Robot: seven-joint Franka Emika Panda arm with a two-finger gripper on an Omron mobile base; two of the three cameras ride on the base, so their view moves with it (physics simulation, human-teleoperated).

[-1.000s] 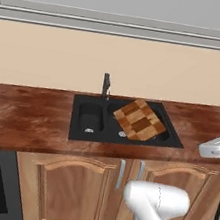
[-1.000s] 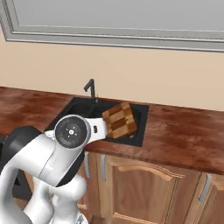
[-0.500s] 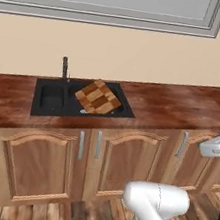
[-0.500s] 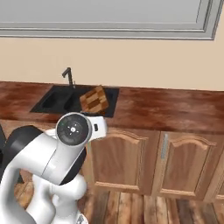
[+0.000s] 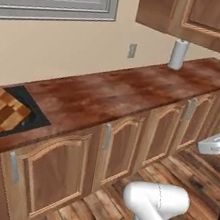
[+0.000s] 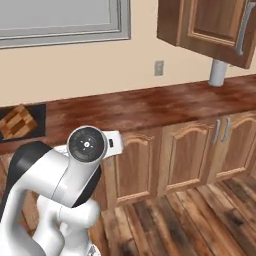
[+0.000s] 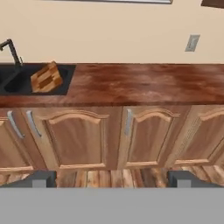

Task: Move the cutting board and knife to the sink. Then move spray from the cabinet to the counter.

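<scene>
The cutting board [image 5: 0, 110] lay tilted in the sink [image 5: 35, 115], that step apparently done, while the gripper [image 7: 112, 178], jaws fully apart and holding nothing, faced the counter [image 5: 120, 91] well back from it, presumably heading for the wall cabinet [image 5: 199, 15].

Arm folded low and close to the base: white elbow link at bottom centre-right of the left base view, round dark-ringed joint at lower left of the right base view. Gripper [image 7: 111, 179] at the bottom of the hand view, jaws spread wide, fingertips [image 7: 40, 178] far apart, nothing between them.
</scene>
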